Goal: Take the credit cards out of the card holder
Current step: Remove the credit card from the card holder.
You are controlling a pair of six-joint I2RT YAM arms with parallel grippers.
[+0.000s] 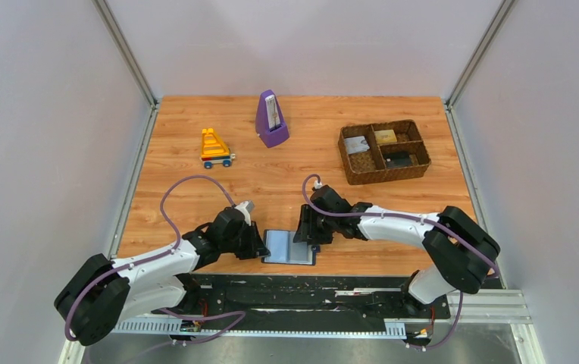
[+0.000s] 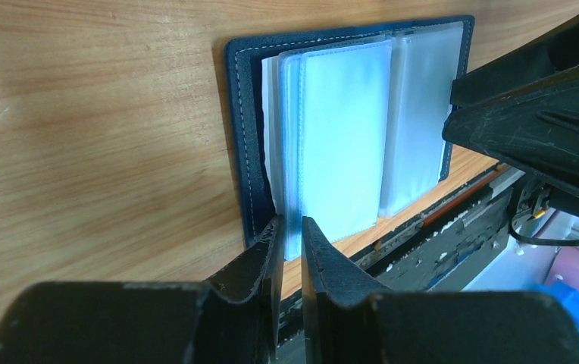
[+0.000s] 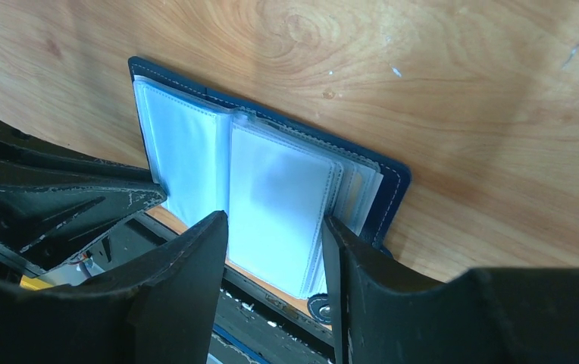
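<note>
A dark blue card holder lies open and flat on a wooden table, at its near edge, showing pale blue-grey clear sleeve pages. Whether the sleeves hold any cards cannot be told.

The left gripper is at the holder's left side. Its fingers are almost together, pinching the near edge of a sleeve page. The right gripper is over the holder's right half. Its jaws are released and stand apart, one on each side of a loose stack of sleeve pages. From above, both black grippers hide parts of the holder's outer edges, leaving its middle in sight.

Far beyond the holder and to its right sits a brown woven basket with compartments. One dark credit card lies in its near right compartment, a whitish card in the left one and a gold-tan card in the far right one. Straight beyond the holder stands a purple metronome. To its left is an orange and yellow toy on blue wheels.

Any print on the cards is too small to read.
</note>
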